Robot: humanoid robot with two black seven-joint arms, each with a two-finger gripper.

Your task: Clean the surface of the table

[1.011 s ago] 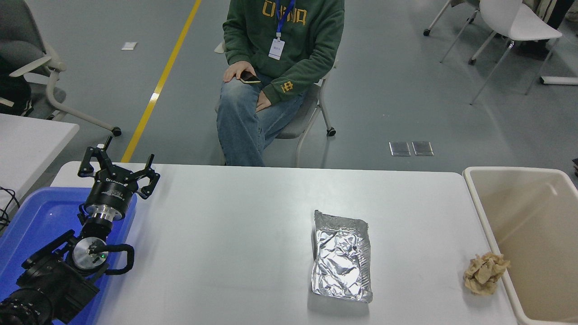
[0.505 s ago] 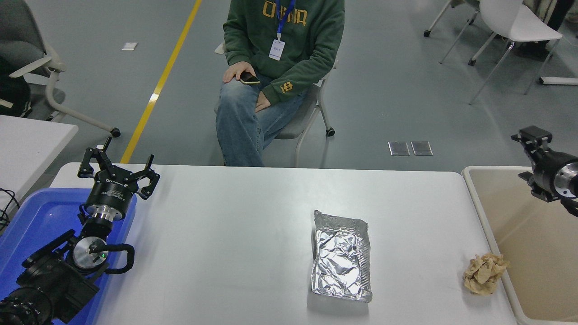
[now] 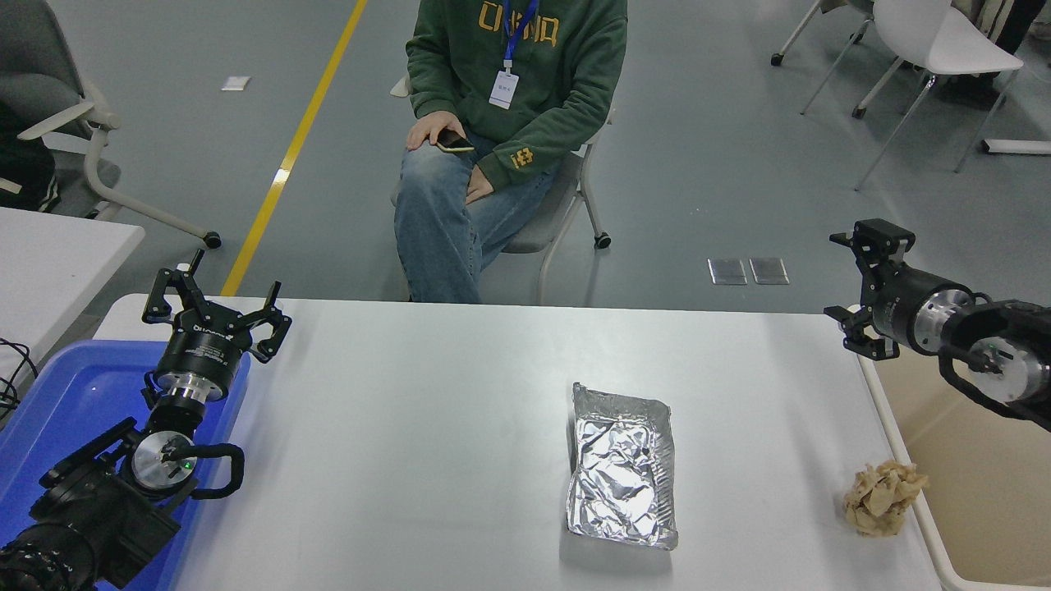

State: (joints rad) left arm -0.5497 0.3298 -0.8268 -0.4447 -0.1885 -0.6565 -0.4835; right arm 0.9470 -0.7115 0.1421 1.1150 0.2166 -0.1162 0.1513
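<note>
Filling the near half of the view, the table point(image 3: 427, 460) carried two bits of litter: a crumpled foil pack point(image 3: 621, 466) lying right of the middle toward the near edge, and a tan paper wad point(image 3: 881, 497) at the right edge near the front corner, just beside the beige bin point(image 3: 977, 484) standing off that edge. A second earlier no right arm was in view; by this moment the right gripper point(image 3: 858, 287) had swung in from the right and hung over the table's far right corner, fingers spread wide and holding nothing. That suggested the cleaning was only beginning, with the wad or the foil the likely first pick. At the left edge the left gripper point(image 3: 215, 312) sat parked over a blue tray point(image 3: 74, 394), also wide and empty. Beyond the far edge sat a person point(image 3: 501, 123).
</note>
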